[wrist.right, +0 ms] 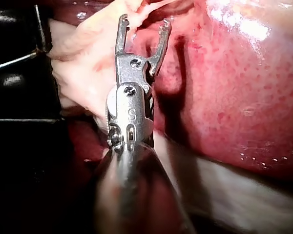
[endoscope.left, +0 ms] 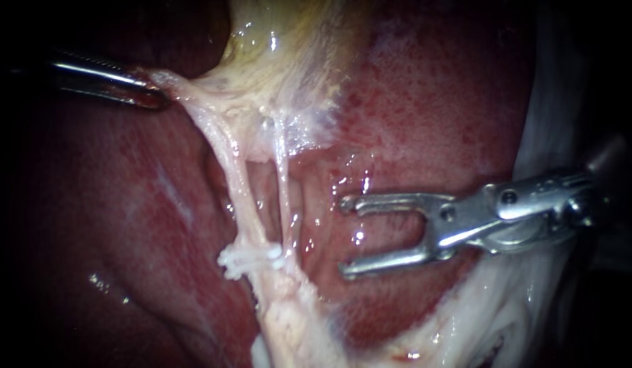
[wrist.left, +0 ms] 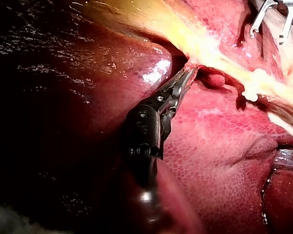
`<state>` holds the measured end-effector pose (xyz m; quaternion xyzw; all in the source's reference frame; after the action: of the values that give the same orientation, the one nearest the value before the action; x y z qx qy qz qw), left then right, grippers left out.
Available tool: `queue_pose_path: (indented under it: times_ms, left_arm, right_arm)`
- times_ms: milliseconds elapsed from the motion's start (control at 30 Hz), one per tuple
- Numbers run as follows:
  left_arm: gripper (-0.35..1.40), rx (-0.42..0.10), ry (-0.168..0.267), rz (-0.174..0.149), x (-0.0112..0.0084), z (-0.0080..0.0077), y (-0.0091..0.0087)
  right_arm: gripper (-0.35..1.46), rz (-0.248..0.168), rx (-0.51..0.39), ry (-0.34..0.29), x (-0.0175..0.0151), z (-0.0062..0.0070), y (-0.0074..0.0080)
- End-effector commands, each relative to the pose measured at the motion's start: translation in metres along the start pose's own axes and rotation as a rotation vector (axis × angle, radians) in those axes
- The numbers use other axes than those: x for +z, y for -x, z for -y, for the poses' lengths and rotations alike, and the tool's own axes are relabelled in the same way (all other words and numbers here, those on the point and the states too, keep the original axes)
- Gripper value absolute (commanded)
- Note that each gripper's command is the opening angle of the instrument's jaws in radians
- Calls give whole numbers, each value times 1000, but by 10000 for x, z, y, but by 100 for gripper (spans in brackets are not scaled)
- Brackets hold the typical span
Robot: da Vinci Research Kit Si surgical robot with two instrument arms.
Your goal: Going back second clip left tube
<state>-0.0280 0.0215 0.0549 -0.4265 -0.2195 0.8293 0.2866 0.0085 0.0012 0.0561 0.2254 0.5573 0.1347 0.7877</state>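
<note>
1. Hanging nearest to us in the endoscope view, our right instrument (endoscope.left: 343,236) comes in from the right. Its two jaws are spread wide like a fork, gripping nothing, and bare liver (endoscope.left: 425,102) shows in the gap between them.
2. Under its shaft lies a sheet of whitish tissue (endoscope.left: 506,307), which runs along the lower right edge of the liver.
3. Just past the jaw tips, and apart from them, we see two thin pale tubes running downward side by side.
4. The right tube (endoscope.left: 283,184) is the one nearer the open jaws, so it stands between them and the left tube (endoscope.left: 228,170).
5. A white clip (endoscope.left: 251,257) sits across the left tube low down, where the two tubes draw together. We cannot tell whether it takes in the right tube as well.
6. Behind the tubes the wet, red liver fills the background.
7. Farther off, the yellowish gallbladder (endoscope.left: 281,41) hangs at the top, and the tubes fan down from its lower edge.
8. Farthest away, our left instrument (endoscope.left: 159,99) enters from the left. Its jaws are clamped on a strand of pale tissue (endoscope.left: 193,95) at the gallbladder's lower edge, and the strand is stretched taut toward the left. Our left wrist view shows no gap between those jaws.
</note>
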Motion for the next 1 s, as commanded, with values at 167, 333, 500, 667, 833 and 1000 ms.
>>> queue_pose_path:
  times_ms: [167,333,500,667,833,1000]
  left_arm:
    - [-35,0,-2,0,2,0,1]
    - [-35,2,-7,-1,11,-3,5]
    - [-35,7,1,1,31,-3,15]
    - [-35,15,14,4,55,-1,28]
    - [-35,27,17,5,68,0,35]
    - [-35,26,19,5,66,0,33]
  right_arm:
    - [49,66,-48,35,-26,-5,-7]
    - [50,70,-61,55,-40,-9,-12]
    - [50,70,-61,59,-43,-8,-10]
    - [50,70,-62,59,-44,-8,-9]
    - [50,70,-68,55,-45,-7,-9]
    - [50,70,-74,52,-45,-6,-9]
